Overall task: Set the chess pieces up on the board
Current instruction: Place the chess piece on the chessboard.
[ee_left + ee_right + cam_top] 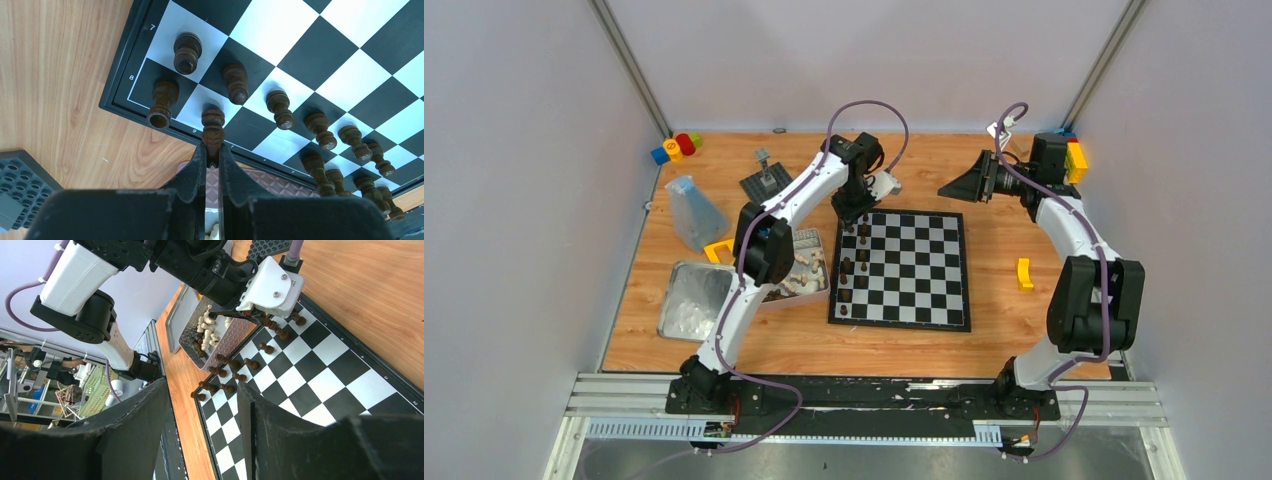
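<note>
1. Top external: high behind both arm bases, facing down on the whole table [1004, 330] and board [914, 270].
2. Left wrist: close, looking past the left gripper [212, 150] at the board corner just ahead.
3. Right wrist: farther off, past the right gripper [201, 385], across that same board.

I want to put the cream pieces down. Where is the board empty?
The board is bare across its middle and right, up to its border. Its left edge is crowded: dark pieces stand there, the left gripper pinching one.
</note>
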Controlling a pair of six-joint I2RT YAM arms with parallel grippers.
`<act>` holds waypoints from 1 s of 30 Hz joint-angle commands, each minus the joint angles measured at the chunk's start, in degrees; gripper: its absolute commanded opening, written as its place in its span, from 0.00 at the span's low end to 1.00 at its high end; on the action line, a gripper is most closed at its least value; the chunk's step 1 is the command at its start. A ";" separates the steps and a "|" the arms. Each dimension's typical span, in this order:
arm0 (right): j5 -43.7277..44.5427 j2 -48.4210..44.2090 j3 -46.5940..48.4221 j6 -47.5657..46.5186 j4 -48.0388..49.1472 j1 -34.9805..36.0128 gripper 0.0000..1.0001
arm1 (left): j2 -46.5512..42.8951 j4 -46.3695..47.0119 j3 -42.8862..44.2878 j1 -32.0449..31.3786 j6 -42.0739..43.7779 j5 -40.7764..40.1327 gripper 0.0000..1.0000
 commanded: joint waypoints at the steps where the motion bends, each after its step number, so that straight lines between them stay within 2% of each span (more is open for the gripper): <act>1: -1.93 0.83 0.38 -0.21 0.43 -0.15 0.54 | -0.44 -0.73 2.39 -0.50 0.94 -0.50 0.04; 8: -1.93 0.82 0.44 -0.08 0.43 -0.15 0.54 | -0.18 -1.14 2.28 -0.64 0.96 0.14 0.05; 15: -2.13 1.22 0.44 0.00 0.44 -0.15 0.54 | -0.03 -1.30 2.55 -0.83 1.01 0.13 0.18; 24: -2.30 1.34 0.44 0.03 0.48 -0.15 0.54 | -0.07 -0.52 2.86 -0.95 0.49 -0.71 0.30; 30: -2.30 1.57 0.38 0.05 0.43 -0.15 0.53 | -0.11 -0.17 2.97 -0.92 0.28 -0.94 0.32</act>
